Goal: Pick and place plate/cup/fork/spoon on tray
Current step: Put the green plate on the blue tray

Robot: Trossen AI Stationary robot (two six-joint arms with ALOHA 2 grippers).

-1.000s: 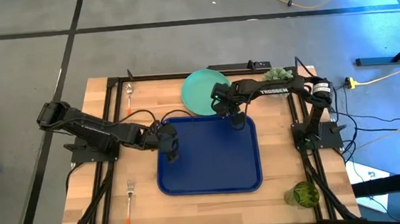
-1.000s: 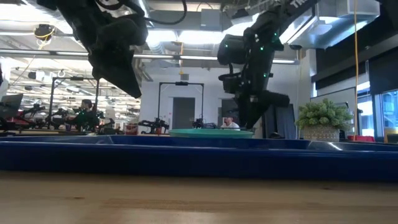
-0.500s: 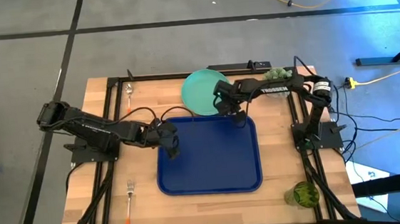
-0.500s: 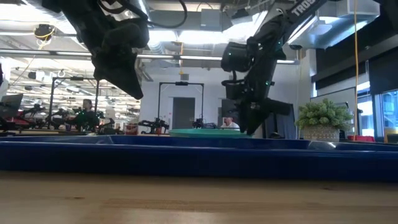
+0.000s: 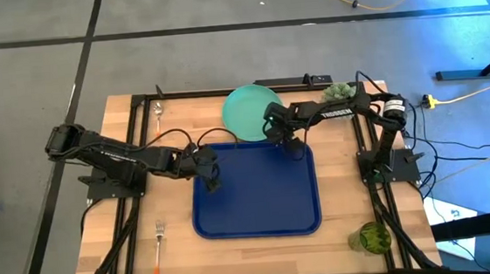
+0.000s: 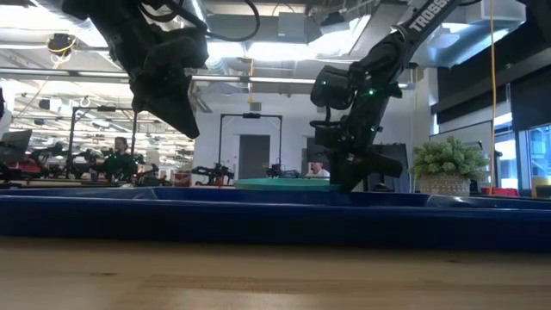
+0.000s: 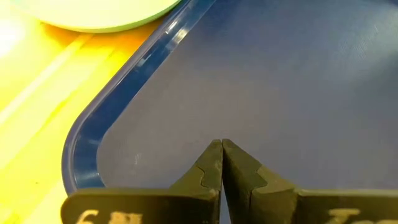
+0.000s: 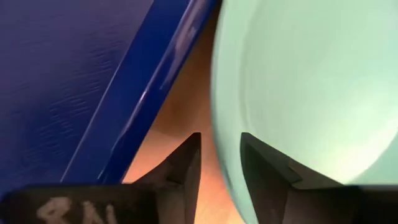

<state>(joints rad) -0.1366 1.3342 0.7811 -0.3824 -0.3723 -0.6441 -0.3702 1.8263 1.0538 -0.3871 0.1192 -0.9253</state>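
The mint-green plate [image 5: 250, 112] lies flat on the wooden table just beyond the far rim of the dark-blue tray [image 5: 254, 193]. My right gripper [image 5: 278, 136] is open and low at the plate's near right rim [image 8: 217, 134], one finger outside the rim and one over the plate. My left gripper [image 5: 208, 173] is shut and empty above the tray's far left part [image 7: 186, 93]. The fork [image 5: 158, 242] lies at the near left, the spoon [image 5: 158, 118] at the far left, and the green cup [image 5: 374, 236] at the near right corner. My right gripper's fingers [image 8: 186, 165] stand on either side of the plate's rim nearest the tray, coming from above at a slant. I cannot tell whether they touch the rim. The plate lies flat on the table.
A spiky pale-green ball plant [image 5: 339, 90] stands at the far right, close to my right arm. Black frame rails run along the table's left, right and far edges. The low view [image 6: 284, 215] shows the tray's raised rim in front of both grippers.
My right gripper has gone down toward the plate's near rim and a little toward the table's far edge, tipping as it sank. The plate has stayed where it was.
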